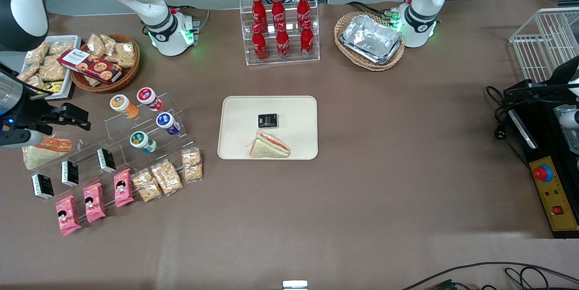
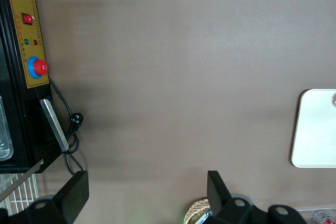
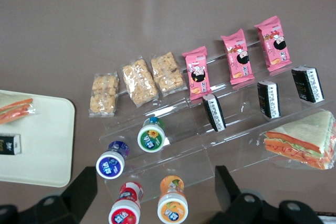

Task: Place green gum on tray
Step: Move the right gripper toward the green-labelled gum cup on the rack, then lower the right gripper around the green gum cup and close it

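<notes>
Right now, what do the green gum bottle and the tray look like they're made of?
The green gum: likely plastic, with a smooth white lid and glossy printed label. The tray: matte cream, probably plastic or moulded fibre, showing no glare. The gripper hangs open above the bottles.

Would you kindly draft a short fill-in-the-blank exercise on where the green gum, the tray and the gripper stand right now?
1. The green gum rests on the clear ____ display stand, not on the tray.
2. On the tray lie a small black packet and a wrapped ____.
3. The gripper hovers over the stand with its fingers ____, holding nothing.
4. The gum bottle nearest the green gum has a ____ label.

Missing words: acrylic; sandwich; open; blue
</notes>
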